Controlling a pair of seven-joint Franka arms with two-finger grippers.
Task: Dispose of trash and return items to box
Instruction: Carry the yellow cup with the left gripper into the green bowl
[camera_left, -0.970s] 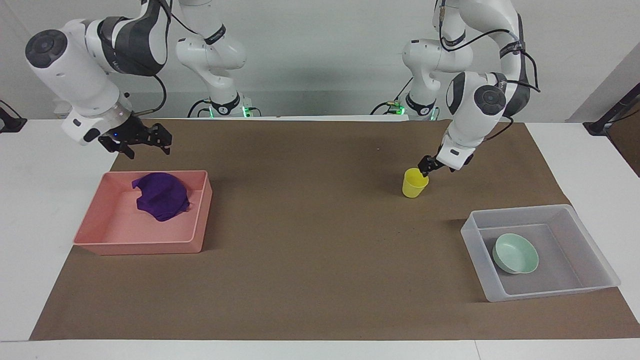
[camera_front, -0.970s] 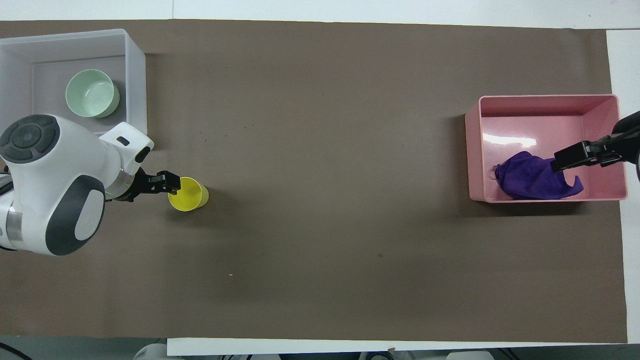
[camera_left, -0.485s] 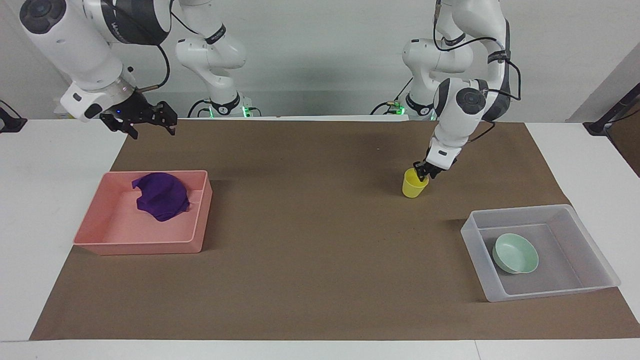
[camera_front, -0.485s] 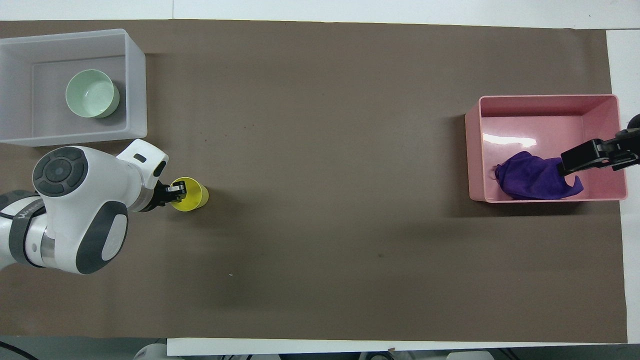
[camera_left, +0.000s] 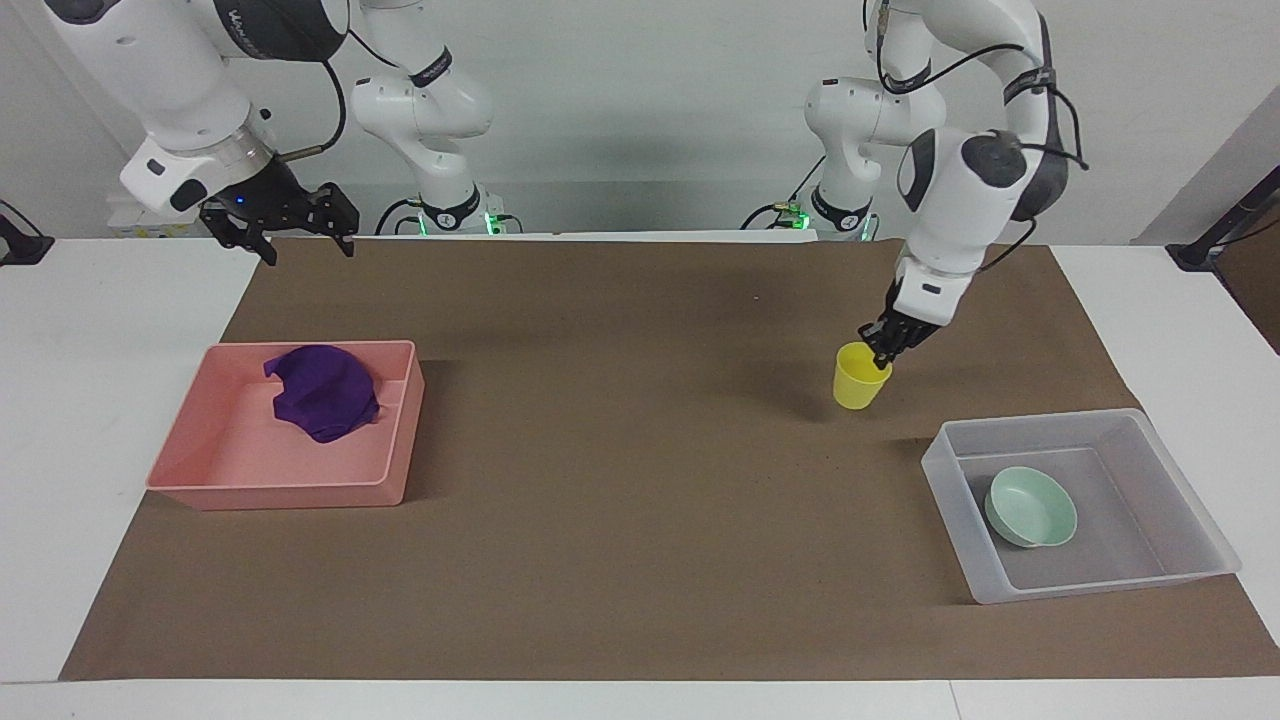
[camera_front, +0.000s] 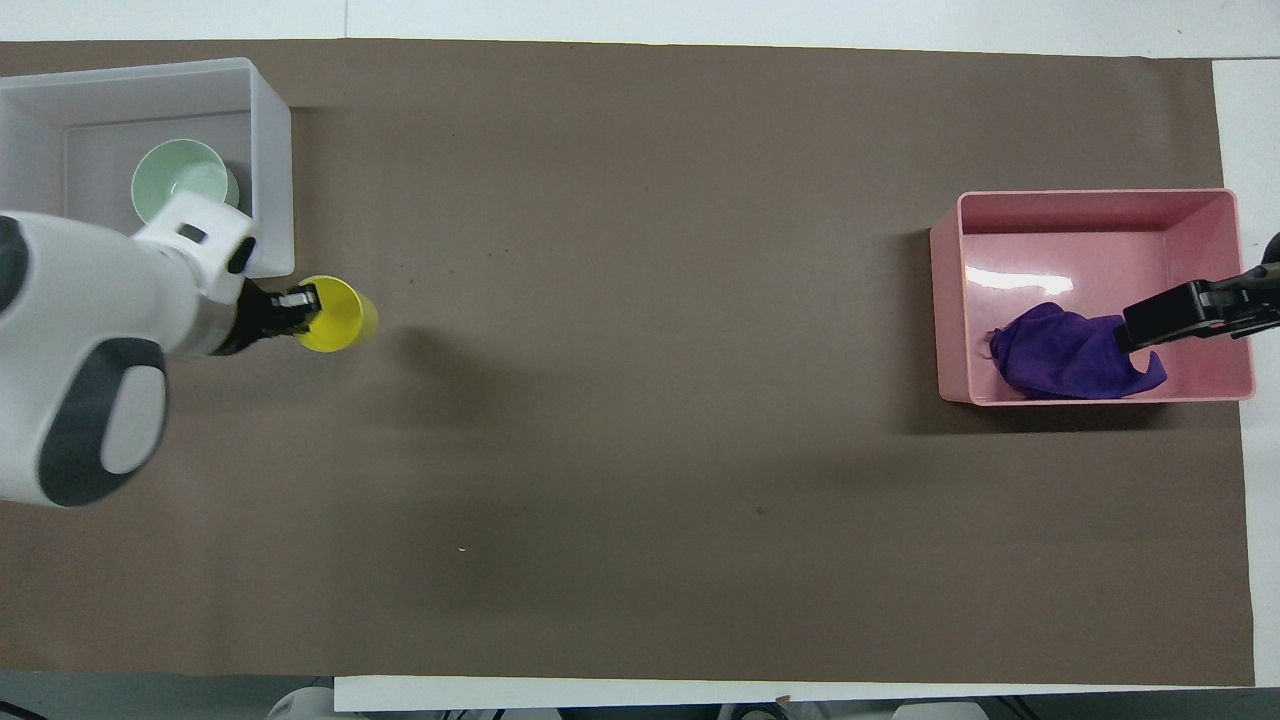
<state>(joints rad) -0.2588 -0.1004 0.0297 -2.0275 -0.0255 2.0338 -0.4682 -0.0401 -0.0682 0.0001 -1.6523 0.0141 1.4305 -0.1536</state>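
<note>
the right gripper (camera_left: 283, 232) hangs spread open and empty, high over the table edge by the pink bin (camera_left: 290, 490). the purple rag (camera_left: 325, 391) lies in that bin's corner nearest the robots. at the left arm's end, the left gripper (camera_left: 884, 353) pinches the rim of the yellow cup (camera_left: 859, 378), which hangs clear of the brown mat (camera_left: 620, 480) over the spot just beside the clear box (camera_left: 1085, 588). farther out, the mint bowl (camera_left: 1030, 507) rests in that box. half a second earlier the cup stood on the mat; it has since been lifted toward the box.
</note>
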